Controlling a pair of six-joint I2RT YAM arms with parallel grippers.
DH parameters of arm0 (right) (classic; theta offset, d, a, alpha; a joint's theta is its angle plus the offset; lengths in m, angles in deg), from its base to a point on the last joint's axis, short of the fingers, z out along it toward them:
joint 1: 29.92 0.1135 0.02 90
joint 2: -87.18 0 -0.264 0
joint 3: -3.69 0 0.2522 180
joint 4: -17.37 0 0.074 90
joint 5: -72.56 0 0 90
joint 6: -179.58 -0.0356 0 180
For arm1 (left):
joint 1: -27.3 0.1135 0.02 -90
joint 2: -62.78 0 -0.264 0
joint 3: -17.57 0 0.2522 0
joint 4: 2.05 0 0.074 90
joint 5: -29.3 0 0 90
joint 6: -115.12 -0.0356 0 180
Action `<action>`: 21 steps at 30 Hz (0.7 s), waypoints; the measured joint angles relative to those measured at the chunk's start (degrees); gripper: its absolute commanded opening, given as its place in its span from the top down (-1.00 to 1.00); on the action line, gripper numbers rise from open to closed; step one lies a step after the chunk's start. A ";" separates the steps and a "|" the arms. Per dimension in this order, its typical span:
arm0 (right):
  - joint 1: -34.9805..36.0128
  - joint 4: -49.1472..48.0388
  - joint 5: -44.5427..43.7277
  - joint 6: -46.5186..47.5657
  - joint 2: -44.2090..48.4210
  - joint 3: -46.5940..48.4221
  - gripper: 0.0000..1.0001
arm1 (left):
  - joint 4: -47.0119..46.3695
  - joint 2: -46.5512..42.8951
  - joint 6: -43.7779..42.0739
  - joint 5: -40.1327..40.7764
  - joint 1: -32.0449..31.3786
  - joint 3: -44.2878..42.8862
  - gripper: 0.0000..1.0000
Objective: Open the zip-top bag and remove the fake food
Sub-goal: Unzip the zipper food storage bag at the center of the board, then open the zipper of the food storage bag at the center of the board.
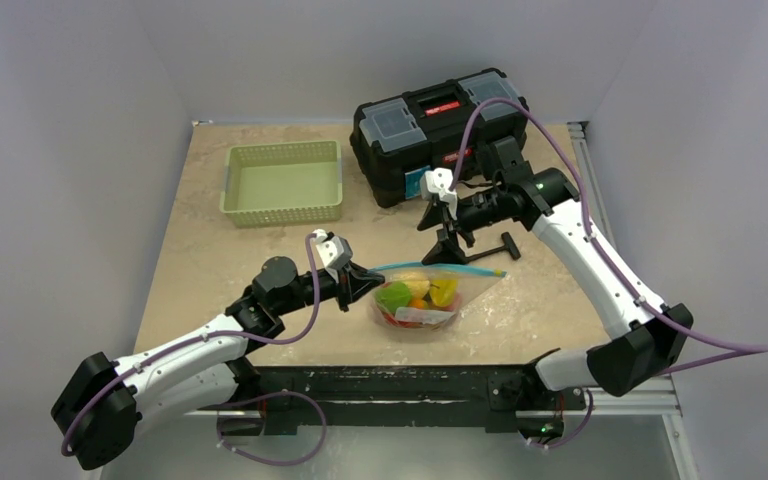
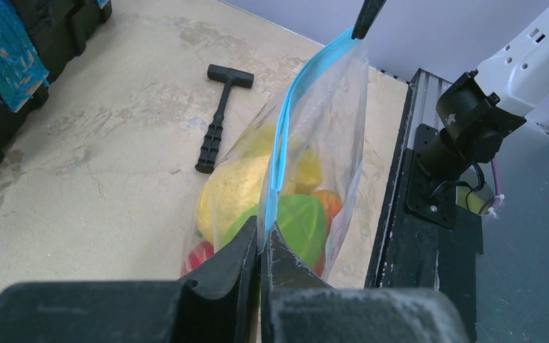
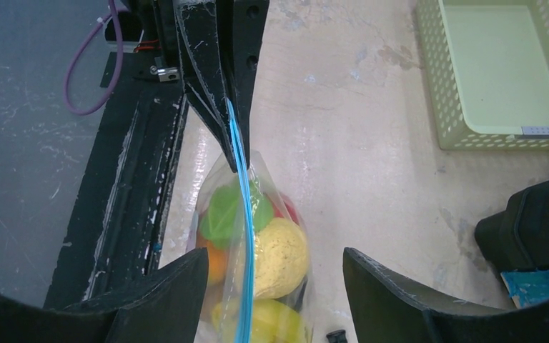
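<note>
While left fingers (image 2: 223,280) pinch 1 zip-top bag (image 2: 325,121) | 1 basket (image 1: 282,212) | 1 hammer (image 2: 218,123)

One zip-top bag (image 1: 430,290), one basket (image 1: 282,212), one toolbox (image 1: 440,130) and one hammer (image 2: 216,125) are counted; at least five fake food pieces (image 1: 393,296) are seen inside the bag.

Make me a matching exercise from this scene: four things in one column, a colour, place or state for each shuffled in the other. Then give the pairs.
Things
1. zip-top bag
2. basket
3. hammer
4. left gripper

Descriptions
A. pale green, far left
B. jaws shut on the bag's end
C. black, lying flat
D. clear, holding the fake food

Pairs: 1-D, 2-A, 3-C, 4-B
</note>
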 measured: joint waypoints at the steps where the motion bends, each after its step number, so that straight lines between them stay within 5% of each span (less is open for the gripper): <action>1: 0.00 -0.17 0.00 -0.07 0.02 0.00 -0.35 | 0.02 0.00 0.09 0.00 0.00 0.00 1.00; 21: 0.00 -0.85 0.61 -0.15 0.00 -1.22 -0.36 | 0.09 -0.04 0.37 -0.31 0.00 0.00 1.00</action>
